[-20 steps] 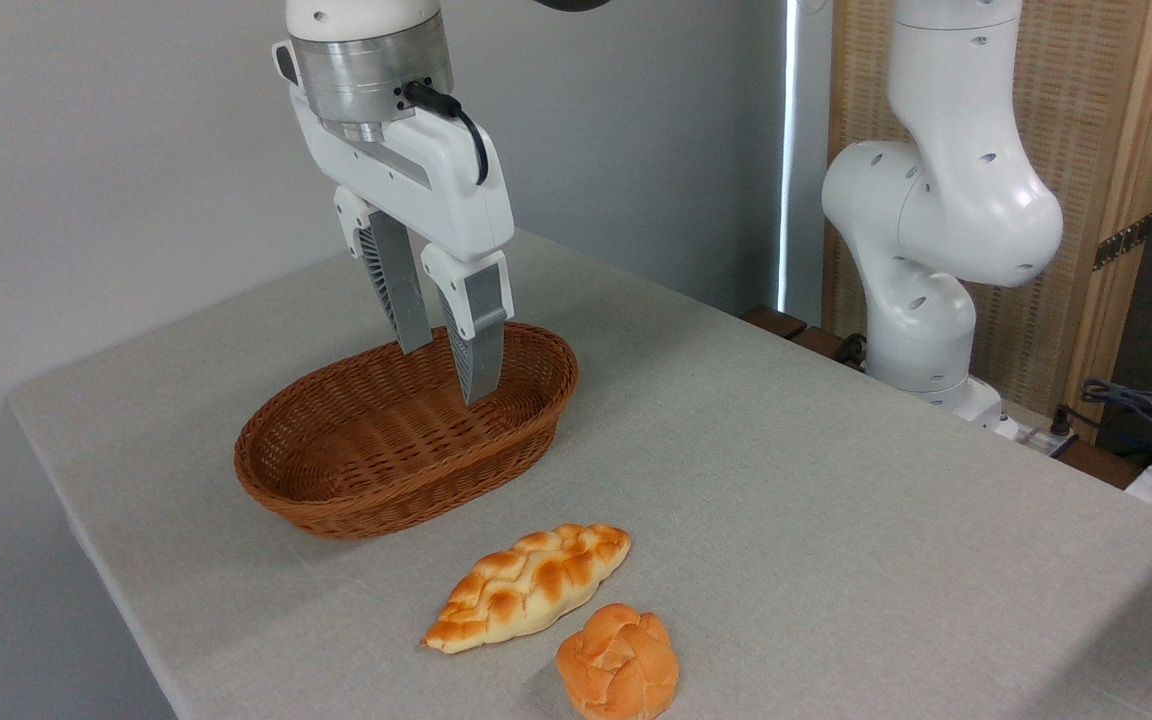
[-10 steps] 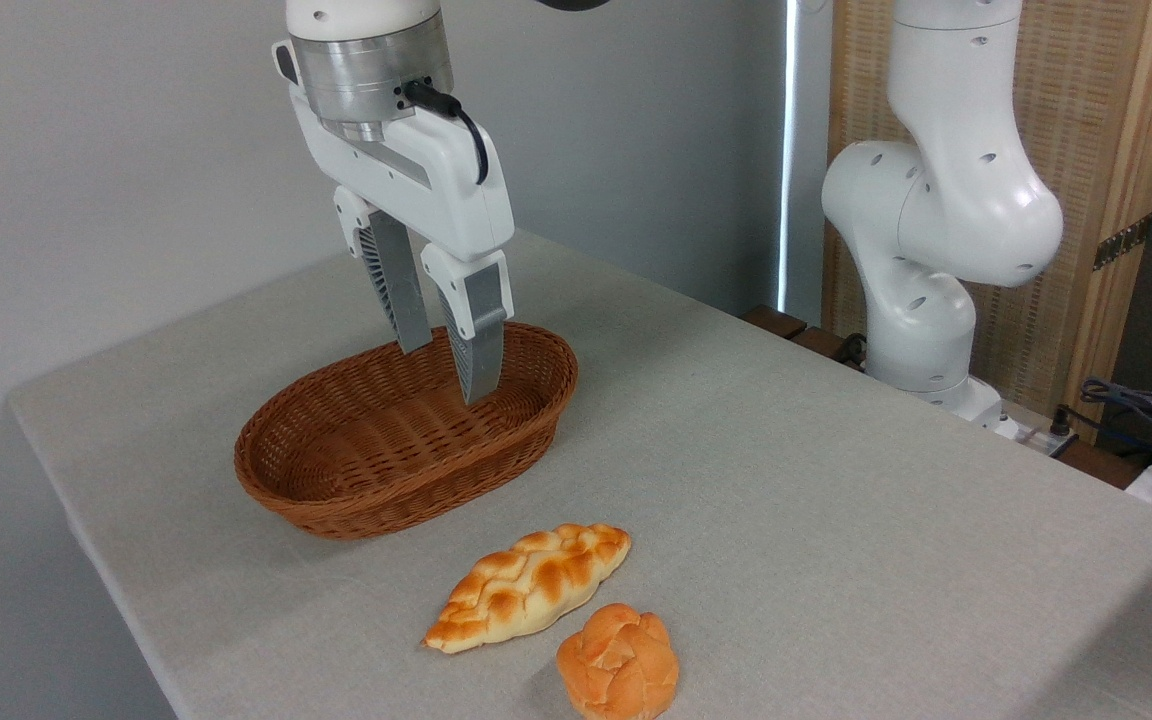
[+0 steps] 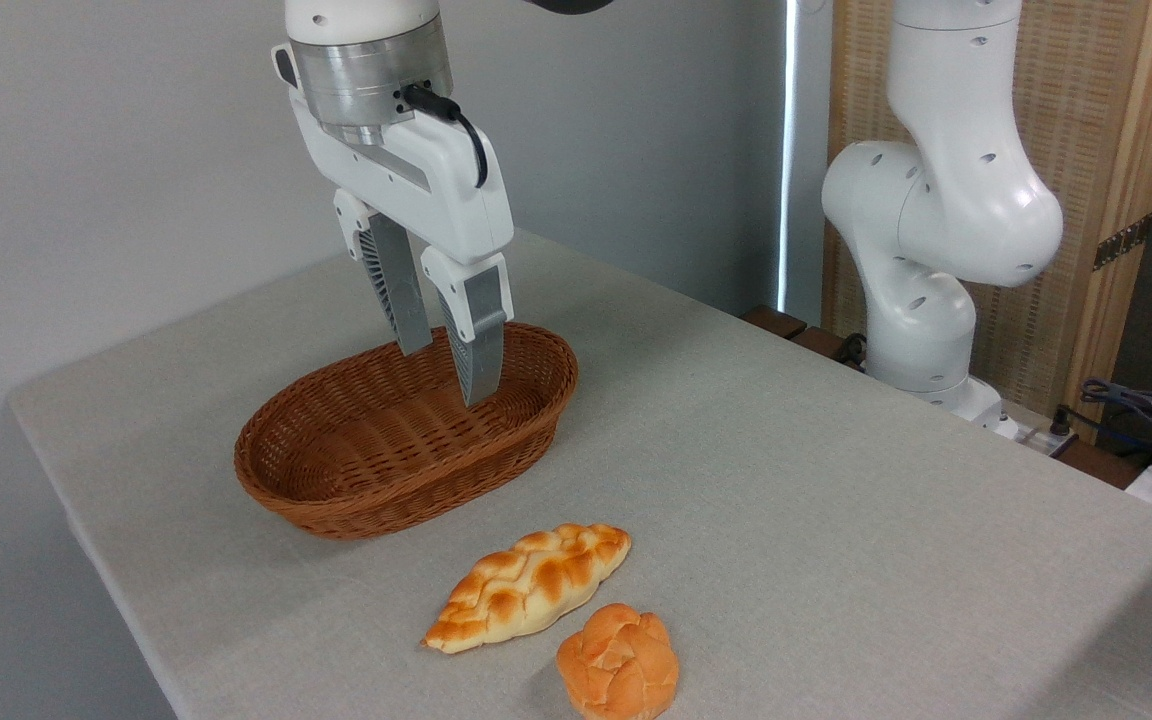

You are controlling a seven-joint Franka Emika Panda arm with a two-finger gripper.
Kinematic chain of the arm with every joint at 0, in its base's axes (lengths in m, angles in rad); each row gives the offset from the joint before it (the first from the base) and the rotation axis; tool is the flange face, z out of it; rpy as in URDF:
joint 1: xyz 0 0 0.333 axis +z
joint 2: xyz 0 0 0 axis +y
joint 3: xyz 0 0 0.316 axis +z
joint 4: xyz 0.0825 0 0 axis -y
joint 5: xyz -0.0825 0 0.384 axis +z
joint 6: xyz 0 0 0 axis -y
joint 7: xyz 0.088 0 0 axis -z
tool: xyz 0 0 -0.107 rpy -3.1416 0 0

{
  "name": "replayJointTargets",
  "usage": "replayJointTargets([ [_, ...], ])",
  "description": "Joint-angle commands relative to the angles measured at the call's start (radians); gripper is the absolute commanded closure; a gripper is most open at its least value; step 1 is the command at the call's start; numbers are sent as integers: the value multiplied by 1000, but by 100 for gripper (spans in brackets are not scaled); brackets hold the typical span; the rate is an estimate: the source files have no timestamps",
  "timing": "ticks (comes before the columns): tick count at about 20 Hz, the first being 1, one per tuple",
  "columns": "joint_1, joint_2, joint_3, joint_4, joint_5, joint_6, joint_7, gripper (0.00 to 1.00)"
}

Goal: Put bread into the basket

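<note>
Camera's fixed view looks down across a grey cloth-covered table [image 3: 786, 480] whose far corner points toward the pale wall. An oval brown woven wicker basket [image 3: 336, 490] with low sides sits toward the table's left edge, nothing in it. Above its far right end hangs the white two-finger gripper [image 3: 446, 372], its grey ribbed fingers [image 3: 479, 345] pointing down with a wide gap between them and nothing held; the tips overlap the basket's far rim in this view, and whether they reach below the rim I cannot tell. An elongated braided loaf of bread [image 3: 526, 587], pale golden with orange-brown toasted patches and pointed ends, lies flat on the cloth near the table's front edge, outside the basket and just in front of it, slanted from lower left to upper right. A small round orange knotted bun [image 3: 618, 661] lies just beside the loaf's right half, nearer the front edge. The white jointed arm base [image 3: 926, 290] stands beyond the table's right edge
</note>
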Motion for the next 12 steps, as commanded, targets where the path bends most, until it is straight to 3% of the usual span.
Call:
replayJointTargets([
  [1, -1, 5, 5, 15, 8, -13, 17, 0],
  [8, 1, -5, 5, -3, 8, -9, 17, 0],
  [12, 2, -51, 5, -81, 8, 66, 17, 0],
])
